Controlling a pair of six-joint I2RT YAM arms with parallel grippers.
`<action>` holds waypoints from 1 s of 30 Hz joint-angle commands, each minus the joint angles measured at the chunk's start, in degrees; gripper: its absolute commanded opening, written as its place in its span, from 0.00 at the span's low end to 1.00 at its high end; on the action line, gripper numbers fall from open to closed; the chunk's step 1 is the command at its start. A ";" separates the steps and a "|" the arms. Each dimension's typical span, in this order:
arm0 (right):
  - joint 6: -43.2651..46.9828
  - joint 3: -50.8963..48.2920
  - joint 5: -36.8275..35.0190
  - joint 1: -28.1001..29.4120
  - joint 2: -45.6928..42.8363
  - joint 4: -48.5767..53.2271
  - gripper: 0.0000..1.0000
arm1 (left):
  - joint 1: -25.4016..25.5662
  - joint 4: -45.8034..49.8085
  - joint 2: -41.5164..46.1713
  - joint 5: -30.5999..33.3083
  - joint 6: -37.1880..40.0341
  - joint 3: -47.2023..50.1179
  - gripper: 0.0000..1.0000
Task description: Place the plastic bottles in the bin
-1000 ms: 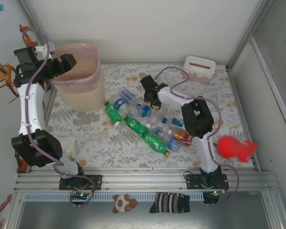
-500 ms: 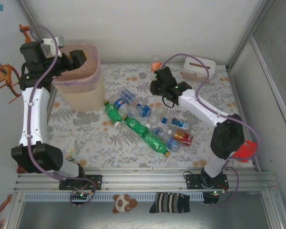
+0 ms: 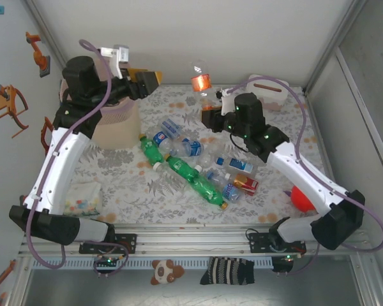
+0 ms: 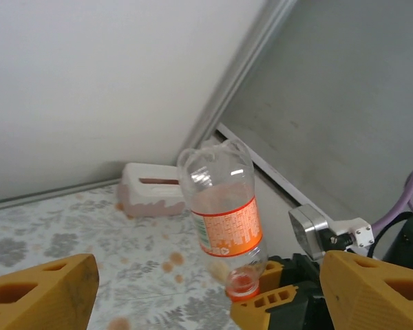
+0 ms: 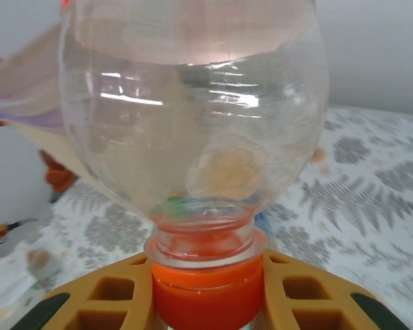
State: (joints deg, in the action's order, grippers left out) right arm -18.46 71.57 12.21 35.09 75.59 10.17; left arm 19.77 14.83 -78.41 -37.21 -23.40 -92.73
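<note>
The right gripper (image 5: 208, 302) clamps the orange cap of an inverted clear bottle (image 3: 201, 81), raised right of the bin (image 3: 118, 127). The left gripper (image 3: 145, 79), jaws spread wide, hovers beside it.

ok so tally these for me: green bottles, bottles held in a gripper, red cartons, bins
green bottles: 3
held bottle, in the right gripper: 1
red carton: 1
bin: 1
total: 6

White back wall (image 3: 179, 38); grey side panel (image 3: 370, 70) (metal-framed); floral-patterned tabletop (image 3: 134, 188).
</note>
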 commanded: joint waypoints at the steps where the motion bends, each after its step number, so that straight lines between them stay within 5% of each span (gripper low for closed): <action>1: 3.49 -2.77 8.67 0.47 -2.55 -8.30 0.16 | 3.80 -6.07 1.39 1.09 -1.91 1.99 0.88; 11: 4.88 -5.54 18.19 0.41 -6.12 -15.29 0.14 | 13.36 -12.37 3.20 3.75 -1.47 7.43 0.95; 30: 6.99 -6.74 24.61 0.46 -8.86 -14.58 0.09 | 16.27 -18.09 0.96 6.28 -4.11 3.99 0.87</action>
State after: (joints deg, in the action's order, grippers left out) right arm -12.93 65.21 35.00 35.09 68.25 -2.66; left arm 35.99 -0.86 -77.80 -31.55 -26.63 -85.86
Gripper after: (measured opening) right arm 0.288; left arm 0.875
